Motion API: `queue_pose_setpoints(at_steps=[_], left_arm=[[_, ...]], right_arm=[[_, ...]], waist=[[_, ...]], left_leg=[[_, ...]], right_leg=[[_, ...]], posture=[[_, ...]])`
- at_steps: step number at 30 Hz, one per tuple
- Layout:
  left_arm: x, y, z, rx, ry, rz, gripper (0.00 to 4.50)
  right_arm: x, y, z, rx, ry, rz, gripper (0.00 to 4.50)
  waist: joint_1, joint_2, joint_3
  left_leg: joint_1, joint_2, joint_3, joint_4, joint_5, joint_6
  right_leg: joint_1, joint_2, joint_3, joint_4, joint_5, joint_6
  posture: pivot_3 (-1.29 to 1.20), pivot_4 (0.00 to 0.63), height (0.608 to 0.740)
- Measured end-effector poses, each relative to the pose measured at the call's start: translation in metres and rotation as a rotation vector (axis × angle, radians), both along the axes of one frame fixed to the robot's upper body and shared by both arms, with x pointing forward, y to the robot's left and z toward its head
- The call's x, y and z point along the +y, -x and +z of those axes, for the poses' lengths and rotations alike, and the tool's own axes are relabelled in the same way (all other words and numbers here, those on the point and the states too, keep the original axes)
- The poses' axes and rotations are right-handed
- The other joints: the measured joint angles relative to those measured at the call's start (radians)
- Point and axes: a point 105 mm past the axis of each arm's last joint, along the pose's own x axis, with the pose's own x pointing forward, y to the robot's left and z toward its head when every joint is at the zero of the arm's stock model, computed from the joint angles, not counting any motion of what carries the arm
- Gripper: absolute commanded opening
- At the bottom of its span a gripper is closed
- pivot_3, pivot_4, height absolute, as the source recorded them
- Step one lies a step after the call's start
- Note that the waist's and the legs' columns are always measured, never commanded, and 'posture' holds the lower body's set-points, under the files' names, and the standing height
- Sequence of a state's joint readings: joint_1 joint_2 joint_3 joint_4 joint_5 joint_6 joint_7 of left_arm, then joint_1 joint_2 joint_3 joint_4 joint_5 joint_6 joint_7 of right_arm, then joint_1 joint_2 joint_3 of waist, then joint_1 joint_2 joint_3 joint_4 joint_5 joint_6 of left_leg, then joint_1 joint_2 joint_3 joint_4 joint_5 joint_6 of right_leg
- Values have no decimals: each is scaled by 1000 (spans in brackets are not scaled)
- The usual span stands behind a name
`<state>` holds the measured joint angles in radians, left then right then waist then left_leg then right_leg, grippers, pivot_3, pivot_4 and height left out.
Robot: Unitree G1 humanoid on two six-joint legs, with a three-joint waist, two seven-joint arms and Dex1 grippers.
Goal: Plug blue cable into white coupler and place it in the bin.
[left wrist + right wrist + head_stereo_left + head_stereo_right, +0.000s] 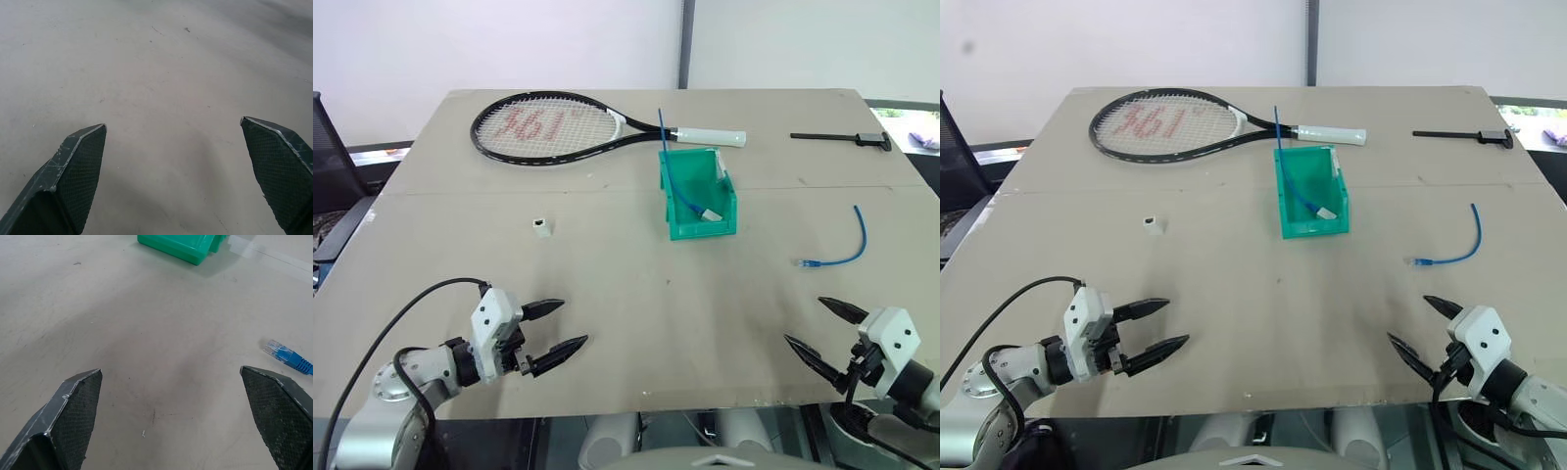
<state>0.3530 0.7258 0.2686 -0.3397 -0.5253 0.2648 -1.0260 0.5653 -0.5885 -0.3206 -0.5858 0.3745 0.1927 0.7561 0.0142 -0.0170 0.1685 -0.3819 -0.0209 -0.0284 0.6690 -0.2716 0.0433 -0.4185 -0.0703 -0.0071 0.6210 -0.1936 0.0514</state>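
The bin [697,208], green plastic with a cut-down sloping front, stands near the middle of the worktop [607,294], just in front of the tennis racket [558,127]. It looks light and rigid, and likely to slide if nudged; it needs no lifting. It already holds another blue cord [677,186] with a white end block, leaning out over the back wall, so what goes in must be lowered past that.

The blue cable [847,245] lies on the robot's right side of the worktop, well apart from the bin, curved, with its small clear plug [275,350] at the near end, close ahead of the right hand [816,331]. It should be light and floppy; taken mid-length, the plug end would droop and swing, so the best hold is probably just behind the plug, where the cord is stiffest and the tip can be aimed.

The white coupler [540,226] sits alone on the left half, ahead of the left hand [555,326] and apart from it. Tiny, hard and smooth, it could skate or tip when pinched; gripping its side faces would leave the socket free, though I cannot tell which way the socket faces.

Both hands hover low over the near edge, fingers spread wide, holding nothing.

The only marking is a red logo on the racket strings, which I cannot read; cable, coupler and bin show no writing.
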Motion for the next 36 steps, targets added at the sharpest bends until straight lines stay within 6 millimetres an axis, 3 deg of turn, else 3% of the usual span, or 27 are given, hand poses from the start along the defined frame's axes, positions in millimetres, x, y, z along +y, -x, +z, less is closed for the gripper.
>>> queue_pose_setpoints(at_steps=[3, 6, 9, 13, 16, 19, 22, 29, 32, 35, 36], left_arm=[[-4, -3, 3, -21, 20, 7, 4500], [-24, -11, 17, -70, 96, -23, 4500], [-39, -2, 28, -71, 131, -115, 4500], [-58, 9, 38, -105, 112, -283, 4500], [-64, 12, 38, -122, 103, -340, 4500], [-68, 13, 39, -141, 88, -375, 4500], [-72, 14, 39, -147, 88, -388, 4500], [-74, 20, 39, -157, 88, -366, 4500], [-74, 21, 38, -161, 84, -364, 4500], [-75, 22, 40, -173, 83, -367, 4500], [-75, 22, 40, -178, 83, -368, 4500]], right_arm=[[-2, -4, 0, -7, 4, -7, 4453], [-7, -15, 3, 0, 48, 6, 4453], [-10, -24, 10, 47, 146, 78, 4453], [-21, -50, 36, 44, 301, 152, 4453], [-30, -68, 35, 109, 354, 191, 4453], [-41, -91, 33, 172, 423, 227, 3583], [-47, -110, 30, 206, 485, 257, 2214], [-58, -137, 16, 269, 582, 289, 2214], [-59, -141, 15, 289, 594, 306, 1401], [-58, -143, 13, 302, 596, 334, 69], [-58, -144, 12, 302, 599, 343, 69]], waist=[[1, 0, 0], [0, 0, 0], [-5, 0, 0], [-2, 1, 1], [1, 0, 2], [-2, -1, 3], [-4, 0, 4], [-1, 1, 5], [-1, 1, 5], [-3, 1, 5], [-2, 1, 4]], left_leg=[[0, 0, 0, 0, 0, 0], [0, 0, 0, 1, 0, 0], [1, 0, 1, 0, 0, 0], [0, 0, 1, 0, 0, 0], [0, -1, 2, 0, 0, 0], [0, -1, 2, 1, 0, 1], [0, -1, 3, 0, 0, 1], [-1, -1, 2, 0, 0, 1], [0, -1, 3, 1, 0, 1], [1, -1, 3, 1, 0, 1], [2, -1, 3, 1, 0, 1]], right_leg=[[0, 0, 0, 0, 0, 0], [1, 0, 0, 0, 0, 0], [0, 0, 1, 0, 0, 0], [0, 5, 0, 0, 0, 0], [0, 5, 0, -1, 0, -1], [1, 5, 0, -1, 0, -1], [0, 5, 1, -1, 1, -2], [0, 5, 1, -2, 3, -5], [0, 5, 1, -2, 3, -5], [2, 5, 1, -2, 3, -5], [2, 5, 1, -1, 3, -5]], posture=[[0, 150, 740], [0, 150, 740], [0, 150, 740], [0, 150, 740], [0, 150, 740], [0, 150, 740], [0, 150, 740], [0, 150, 740], [0, 150, 740], [0, 150, 740], [0, 150, 740]])
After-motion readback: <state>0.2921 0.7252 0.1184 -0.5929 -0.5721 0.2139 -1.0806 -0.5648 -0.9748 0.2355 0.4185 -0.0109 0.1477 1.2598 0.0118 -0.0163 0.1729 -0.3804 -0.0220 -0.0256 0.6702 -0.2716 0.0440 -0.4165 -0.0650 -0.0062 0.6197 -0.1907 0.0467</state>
